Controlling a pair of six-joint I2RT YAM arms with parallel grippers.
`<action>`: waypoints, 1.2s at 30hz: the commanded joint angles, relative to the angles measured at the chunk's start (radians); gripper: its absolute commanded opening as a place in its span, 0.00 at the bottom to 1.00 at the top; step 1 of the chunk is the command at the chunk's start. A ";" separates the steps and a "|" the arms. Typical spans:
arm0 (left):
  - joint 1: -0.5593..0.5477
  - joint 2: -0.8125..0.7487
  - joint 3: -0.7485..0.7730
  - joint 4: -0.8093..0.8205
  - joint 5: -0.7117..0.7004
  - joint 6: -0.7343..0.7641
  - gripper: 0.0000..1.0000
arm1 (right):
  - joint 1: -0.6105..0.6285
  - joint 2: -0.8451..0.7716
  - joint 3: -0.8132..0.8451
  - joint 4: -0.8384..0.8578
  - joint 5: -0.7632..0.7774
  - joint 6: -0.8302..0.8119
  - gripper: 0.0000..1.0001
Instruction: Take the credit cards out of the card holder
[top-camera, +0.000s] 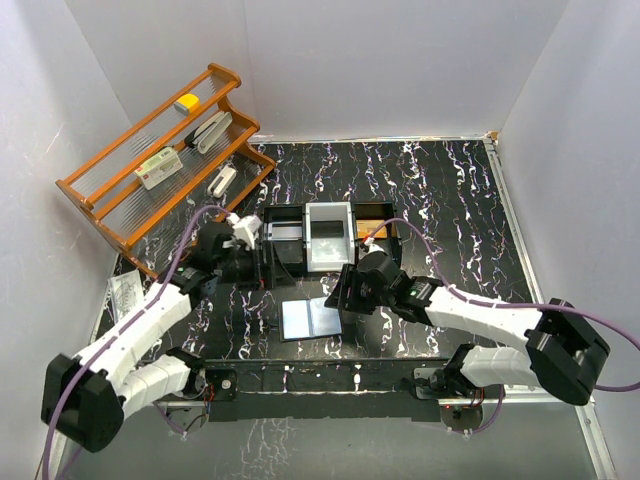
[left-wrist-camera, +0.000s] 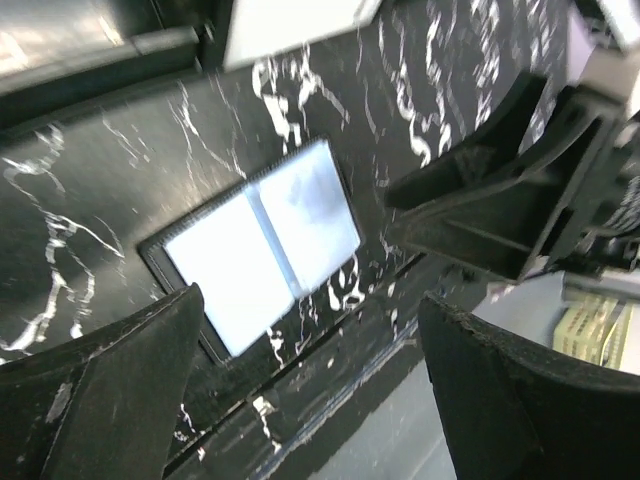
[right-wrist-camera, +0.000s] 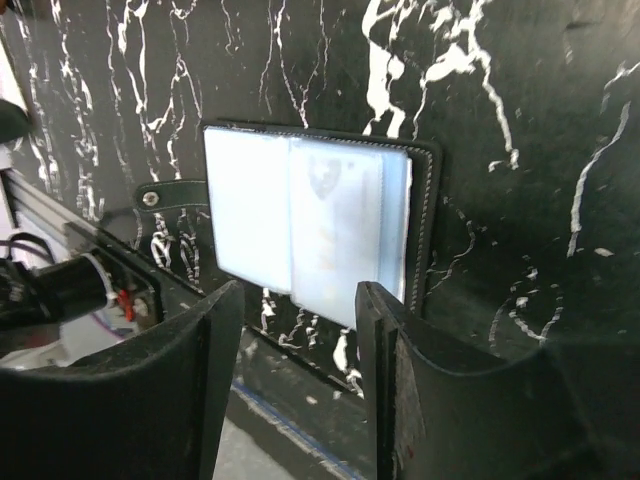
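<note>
Card holder (top-camera: 312, 318), a small flat bifold with a black outside and a glossy light blue-grey inside, lies opened flat and face up on the black, white-veined marble-pattern table top (top-camera: 430, 200). It sits near the front edge, between the two arms and just in front of the black three-compartment tray (top-camera: 285, 232). In the left wrist view the holder (left-wrist-camera: 262, 255) shows two pale panels split by a darker centre fold, with a thin black border all round. In the right wrist view the holder (right-wrist-camera: 310, 225) shows light stitching along the black edge, and clear pocket leaves are layered on one panel, their edges slightly offset. A faint printed shape shows through the plastic, too blurred to read. A short black strap with a round metal snap (right-wrist-camera: 165, 195) sticks out flat from one side onto the table. Left gripper (top-camera: 258, 268) is beside the tray's left end, raised near the holder's far left corner. Its jaws are spread wide with nothing between them, and the black fingers (left-wrist-camera: 110, 390) frame the holder from above. Right gripper (top-camera: 340, 292) is low at the holder's far right corner. Its jaws are partly apart, with the holder's edge seen in the gap between the fingers (right-wrist-camera: 385, 380). Cannot tell whether they touch it, and no clamp is visible.
</note>
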 joint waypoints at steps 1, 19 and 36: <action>-0.126 0.105 0.034 -0.082 -0.069 -0.010 0.85 | 0.000 0.037 0.027 0.065 -0.070 0.126 0.45; -0.218 0.279 -0.015 -0.043 -0.165 -0.085 0.59 | 0.001 0.184 0.058 0.050 -0.089 0.105 0.38; -0.244 0.353 -0.075 -0.024 -0.181 -0.089 0.26 | 0.001 0.232 0.068 0.068 -0.137 0.098 0.31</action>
